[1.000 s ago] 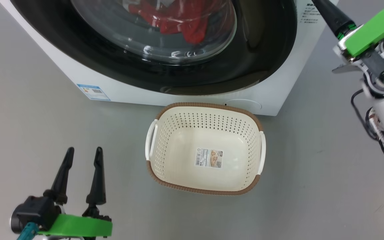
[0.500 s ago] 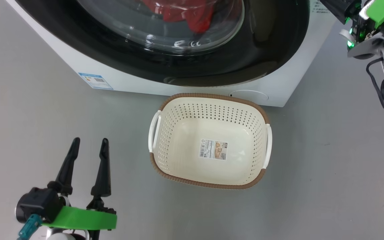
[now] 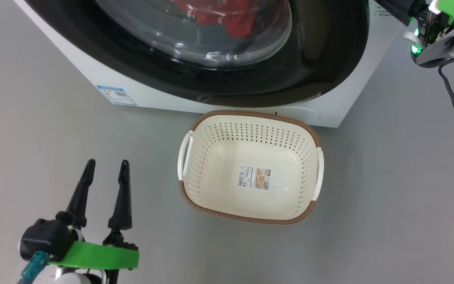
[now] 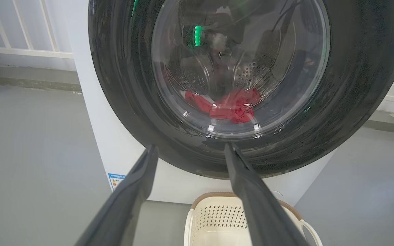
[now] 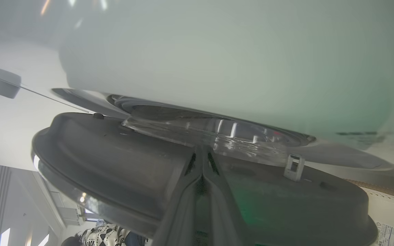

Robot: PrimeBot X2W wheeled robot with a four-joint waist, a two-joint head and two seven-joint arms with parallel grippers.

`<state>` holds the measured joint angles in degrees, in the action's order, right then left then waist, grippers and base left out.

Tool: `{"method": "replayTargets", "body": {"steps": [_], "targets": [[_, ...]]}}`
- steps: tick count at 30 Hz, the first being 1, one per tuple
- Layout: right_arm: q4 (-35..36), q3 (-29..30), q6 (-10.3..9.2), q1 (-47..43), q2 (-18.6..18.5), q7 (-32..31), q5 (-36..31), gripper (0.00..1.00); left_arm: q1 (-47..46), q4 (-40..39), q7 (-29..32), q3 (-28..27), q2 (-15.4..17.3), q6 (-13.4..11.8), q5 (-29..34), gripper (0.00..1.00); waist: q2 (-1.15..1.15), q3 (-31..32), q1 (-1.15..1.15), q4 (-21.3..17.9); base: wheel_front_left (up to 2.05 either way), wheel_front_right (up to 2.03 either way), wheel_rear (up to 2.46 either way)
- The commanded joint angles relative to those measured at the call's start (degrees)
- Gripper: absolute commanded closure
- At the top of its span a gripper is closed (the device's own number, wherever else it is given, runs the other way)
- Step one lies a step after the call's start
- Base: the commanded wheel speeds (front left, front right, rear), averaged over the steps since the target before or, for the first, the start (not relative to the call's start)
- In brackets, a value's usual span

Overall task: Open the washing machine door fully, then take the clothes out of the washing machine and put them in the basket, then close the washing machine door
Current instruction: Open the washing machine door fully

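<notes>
Right claw (image 5: 202,152) (shut) behind door (image 5: 108,153); basket (image 3: 250,114) below.

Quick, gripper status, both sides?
Left gripper: open, empty.
Right gripper: shut, gripping nothing, tips at the washing machine door inner side.

The clothes (image 3: 242,23) lie in the washing machine (image 3: 152,92); the basket (image 3: 250,117) stands on the floor (image 3: 53,138) before it.

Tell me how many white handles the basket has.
2. The left handle is on the basket's left side in the head view; the right handle is on the opposite side. Neither is hidden.
</notes>
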<state>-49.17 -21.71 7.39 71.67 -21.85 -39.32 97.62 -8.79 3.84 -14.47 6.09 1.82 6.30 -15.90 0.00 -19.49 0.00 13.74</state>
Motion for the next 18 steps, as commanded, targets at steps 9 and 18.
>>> {"method": "replayTargets", "body": {"steps": [9, 18], "targets": [[4.8, -0.6, 0.1, -5.2, 2.8, -4.4, 1.5, 1.0, 0.3, -1.1, -0.5, -1.8, 1.1, -0.2, 0.5, 0.0, 0.0, 2.5, 0.0, -1.6, 0.0, 0.0, 0.0], [8.5, -0.3, 0.1, -10.9, 3.8, -7.5, 2.4, 1.0, 1.6, -1.0, -0.5, -1.7, 1.1, -0.4, 1.1, 0.0, 0.0, 5.2, 0.0, -2.4, 0.0, 0.0, 0.0]]}}
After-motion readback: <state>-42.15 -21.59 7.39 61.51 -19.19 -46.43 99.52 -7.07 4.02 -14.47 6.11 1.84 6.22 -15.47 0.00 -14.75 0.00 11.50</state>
